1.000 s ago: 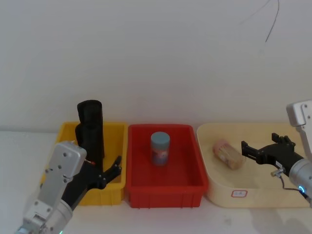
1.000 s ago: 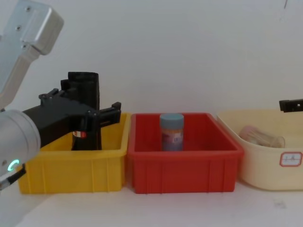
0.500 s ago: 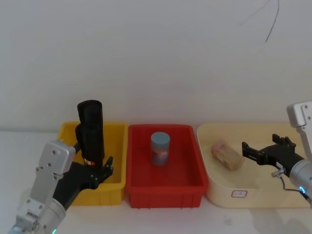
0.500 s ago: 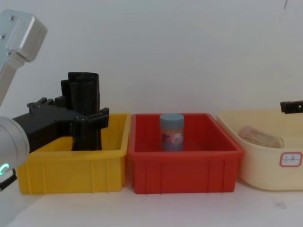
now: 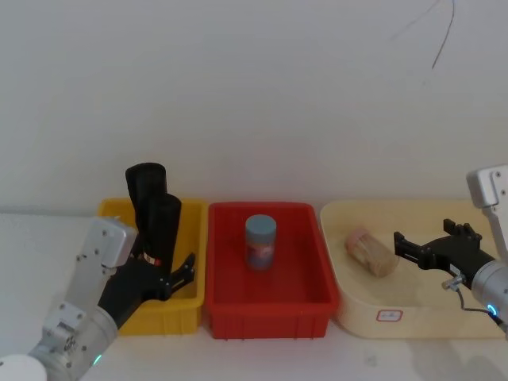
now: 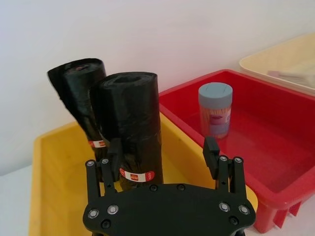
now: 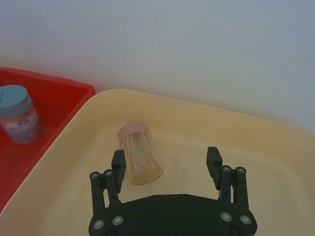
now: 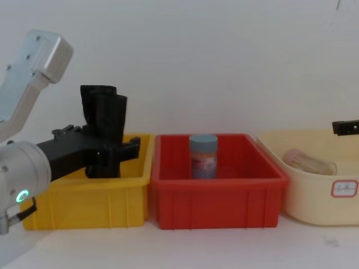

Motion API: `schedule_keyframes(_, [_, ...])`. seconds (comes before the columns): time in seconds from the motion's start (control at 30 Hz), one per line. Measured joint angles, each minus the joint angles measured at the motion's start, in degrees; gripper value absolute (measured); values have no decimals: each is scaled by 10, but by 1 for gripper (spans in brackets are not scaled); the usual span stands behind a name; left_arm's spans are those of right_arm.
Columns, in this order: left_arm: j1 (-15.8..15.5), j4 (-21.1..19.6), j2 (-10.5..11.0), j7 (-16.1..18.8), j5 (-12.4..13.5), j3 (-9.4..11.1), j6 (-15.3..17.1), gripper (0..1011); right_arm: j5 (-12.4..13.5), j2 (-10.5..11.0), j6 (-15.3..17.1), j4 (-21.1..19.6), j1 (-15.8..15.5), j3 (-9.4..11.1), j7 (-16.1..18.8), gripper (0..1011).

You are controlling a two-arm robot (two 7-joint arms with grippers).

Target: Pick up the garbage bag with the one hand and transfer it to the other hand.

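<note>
We found the garbage bag standing approx. upright in the yellow bin, just near of a second roll. The left gripper straddled it w/ fingers spread, one touching, the other apart, i.e. placed for a side clamp. The right gripper, also spread, hung over the cream tray at right, probably waiting to receive.

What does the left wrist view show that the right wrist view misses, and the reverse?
Left wrist, not right: the left tool, open, close to the nearer garbage bag, with the farther garbage bag behind, both on end in the yellow bin. Right wrist, not left: the right tool, open above the cream tray, and a clear look at the pink toothpick holder lying on its side. Both: the red bin with the blue-lidded jar, and part of the cream tray.
</note>
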Motion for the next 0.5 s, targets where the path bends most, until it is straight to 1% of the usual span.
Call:
schedule_keyframes(0.1, [-13, 15, -4, -11, 1, 3, -3, 1001, 0, 0, 0, 0, 0, 0, 0, 1001])
schedule_keyframes(0.23, [-21, 24, -8, -15, 5, 6, -7, 1001, 0, 0, 0, 0, 0, 0, 0, 1001])
schedule_keyframes(0.5, [-23, 24, -11, -13, 20, 7, -13, 1001, 0, 0, 0, 0, 0, 0, 0, 1001])
